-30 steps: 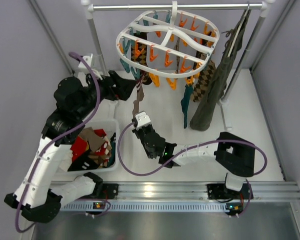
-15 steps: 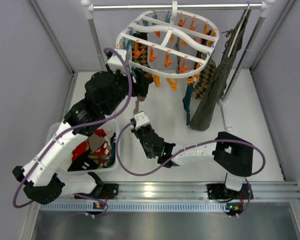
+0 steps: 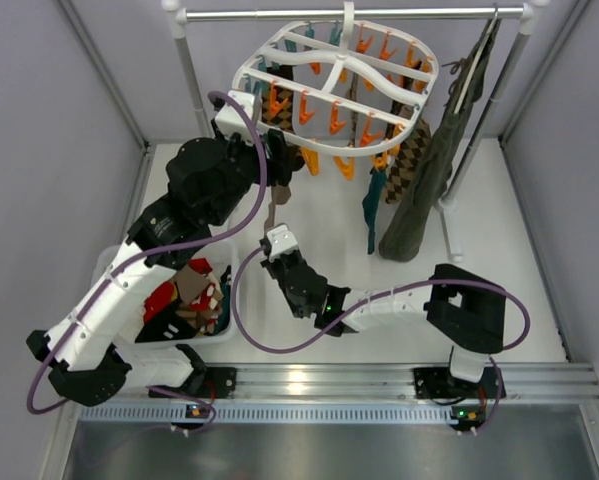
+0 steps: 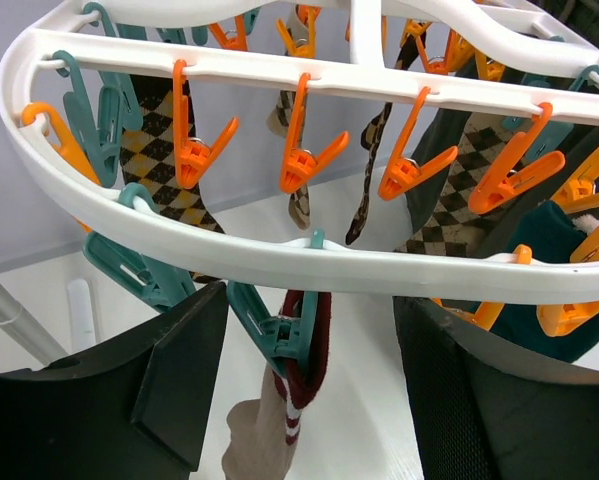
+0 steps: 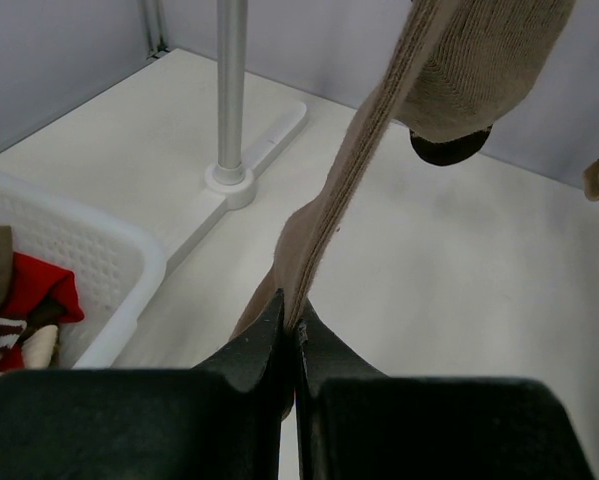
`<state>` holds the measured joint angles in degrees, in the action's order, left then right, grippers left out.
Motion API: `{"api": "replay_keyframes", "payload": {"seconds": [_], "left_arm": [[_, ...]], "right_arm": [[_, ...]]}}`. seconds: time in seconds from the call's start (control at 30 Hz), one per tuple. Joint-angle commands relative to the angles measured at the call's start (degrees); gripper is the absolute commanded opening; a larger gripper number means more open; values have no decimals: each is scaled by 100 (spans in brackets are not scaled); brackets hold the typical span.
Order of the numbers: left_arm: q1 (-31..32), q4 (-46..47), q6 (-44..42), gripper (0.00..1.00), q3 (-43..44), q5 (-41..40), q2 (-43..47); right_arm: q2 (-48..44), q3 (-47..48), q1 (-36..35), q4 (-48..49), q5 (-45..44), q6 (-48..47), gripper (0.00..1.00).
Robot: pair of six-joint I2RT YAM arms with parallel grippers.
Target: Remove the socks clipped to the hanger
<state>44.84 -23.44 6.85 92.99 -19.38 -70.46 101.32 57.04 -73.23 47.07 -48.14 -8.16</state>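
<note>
Straddling a smooth teal clip (image 4: 279, 335), seemingly, left pincer (image 4: 309, 372) gapes; right pincer (image 5: 291, 325) pinches ribbed tan sock (image 5: 316, 228).

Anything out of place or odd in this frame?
One tan sock does not hang free: it runs taut and slanted from its teal clip down to the right gripper, which is shut on its lower end. Nothing looks spilled or damaged.

The left arm (image 3: 194, 185) has swung in from the table's left side. The left gripper (image 4: 304, 340) is now up at the hanger (image 4: 279, 262) rim, straddling the teal clip (image 4: 279, 330) that holds the tan sock (image 4: 269, 445). Its jaws stand narrower than before.
</note>
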Motion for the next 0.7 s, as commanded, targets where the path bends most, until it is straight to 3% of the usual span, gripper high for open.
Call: {"api": "replay_keyframes", "payload": {"seconds": [0.0, 0.67], "left_arm": [[16, 410, -228, 71, 272, 65, -38], [16, 665, -448, 68, 105, -216, -206]], "right_arm": [[-182, -8, -130, 171, 112, 131, 0], [-569, -351, -174, 259, 709, 219, 0]]}}
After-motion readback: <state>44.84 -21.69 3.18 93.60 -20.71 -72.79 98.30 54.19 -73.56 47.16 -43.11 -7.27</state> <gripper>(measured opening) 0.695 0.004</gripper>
